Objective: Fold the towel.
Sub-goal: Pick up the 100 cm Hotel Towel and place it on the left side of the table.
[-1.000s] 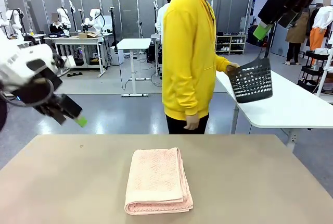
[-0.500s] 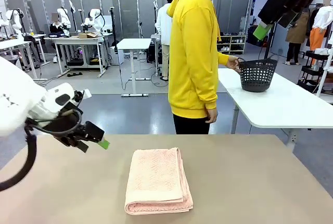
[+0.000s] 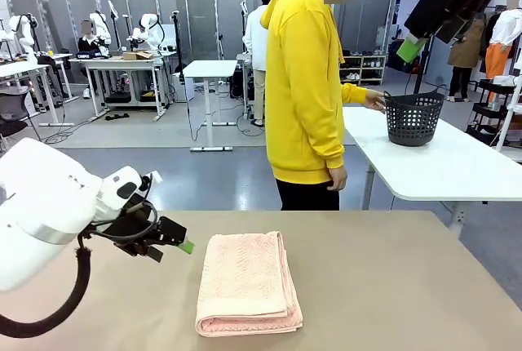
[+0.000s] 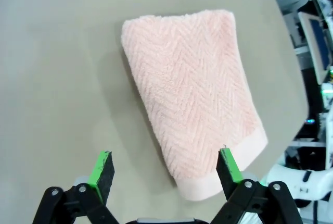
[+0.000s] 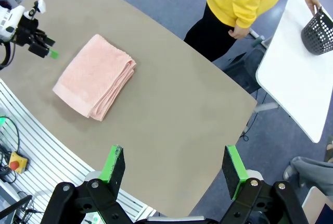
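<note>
Centrally, the towel [image 3: 248, 283] lies folded on the matte tan tabletop [image 3: 391, 286]: salmon terry, herringbone weave, smooth edge band, thick rectangle. Left tool [image 3: 174, 243] at its 9 o'clock, just beside, green pads spread apart, empty. Right tool [image 5: 174, 172] high above, pads apart, holding nothing. Person in yellow hoodie [image 3: 306, 82] at 12 o'clock touches a black perforated basket [image 3: 413, 117].

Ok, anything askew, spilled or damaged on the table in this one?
Nothing stands out. The towel lies folded in a neat stack on the table, edges roughly aligned. The left gripper is open beside it, not touching; the right gripper is open high above. The person's hand is at the basket on the white table.
</note>
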### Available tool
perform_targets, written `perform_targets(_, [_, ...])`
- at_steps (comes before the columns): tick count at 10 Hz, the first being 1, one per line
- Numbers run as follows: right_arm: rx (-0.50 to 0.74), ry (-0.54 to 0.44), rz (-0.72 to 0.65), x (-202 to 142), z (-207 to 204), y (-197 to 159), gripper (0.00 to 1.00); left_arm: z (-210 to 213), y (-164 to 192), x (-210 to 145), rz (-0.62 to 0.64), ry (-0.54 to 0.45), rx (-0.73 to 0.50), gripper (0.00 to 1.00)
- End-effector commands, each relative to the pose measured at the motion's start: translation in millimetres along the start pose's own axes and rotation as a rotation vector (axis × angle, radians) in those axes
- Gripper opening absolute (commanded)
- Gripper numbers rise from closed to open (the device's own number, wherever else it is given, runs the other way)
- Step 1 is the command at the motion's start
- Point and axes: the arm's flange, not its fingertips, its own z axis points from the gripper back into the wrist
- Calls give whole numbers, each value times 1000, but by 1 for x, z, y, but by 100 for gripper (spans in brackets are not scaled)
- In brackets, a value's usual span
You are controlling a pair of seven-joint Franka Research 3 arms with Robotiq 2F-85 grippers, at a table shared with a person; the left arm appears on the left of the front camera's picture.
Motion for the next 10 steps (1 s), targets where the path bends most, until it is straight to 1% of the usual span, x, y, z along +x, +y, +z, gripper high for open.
perform_targets(1, [-5,8,-5,0,1,0,94,-14,11,2,25,-32,-44,100])
perform_targets(2, [-5,8,-5,0,1,0,94,-11,8,3,15,58,-71,100])
perform_targets(3, [-5,8,-5,0,1,0,94,-4,1,1,16,-10,-15,100])
perform_targets(7, [-5,8,-5,0,1,0,94,-4,1,1,16,-10,-15,100])
perform_targets(8, [-5,8,-5,0,1,0,94,-7,3,0,24,4,-29,100])
perform_targets(9, [-5,8,-5,0,1,0,94,-16,9,3,12,4,-104,100])
perform_targets(10, [-5,8,-5,0,1,0,94,-25,14,4,36,21,-86,100])
